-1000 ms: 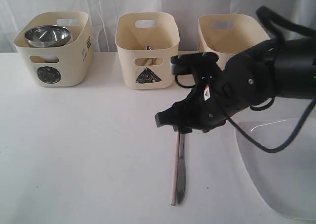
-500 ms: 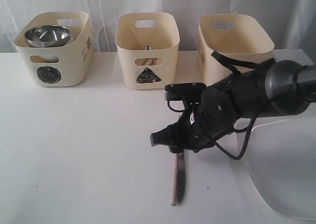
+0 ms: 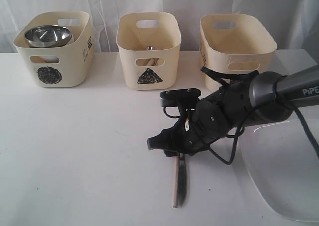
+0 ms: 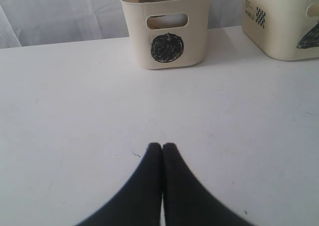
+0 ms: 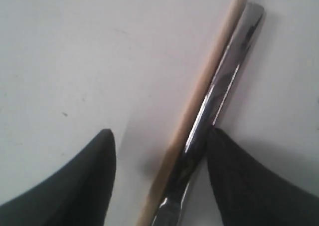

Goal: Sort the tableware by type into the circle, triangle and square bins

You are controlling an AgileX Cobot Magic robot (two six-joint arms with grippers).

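Observation:
A steel knife (image 3: pixel 182 181) (image 5: pixel 214 104) and a wooden chopstick (image 3: pixel 175 183) (image 5: pixel 199 86) lie side by side on the white table. My right gripper (image 3: pixel 175 151) (image 5: pixel 159 136) is low over their far ends, open, one finger on each side of the pair; one finger (image 5: pixel 234 166) touches the knife. The circle bin (image 3: pixel 54 49) (image 4: pixel 167 29) holds a steel bowl (image 3: pixel 48 35). The triangle bin (image 3: pixel 148 50) holds cutlery. The square bin (image 3: pixel 234 44) stands behind the arm. The white plate (image 3: pixel 286 171) lies at the right. My left gripper (image 4: pixel 162 147) is shut, empty, above bare table.
The right arm's black body and cables (image 3: pixel 234 113) stretch from the right edge over the table and the plate's far corner. White curtain hangs behind the bins.
The right arm has come down and slightly left, bringing its open fingers down around the far ends of the knife and chopstick. Nothing else moved.

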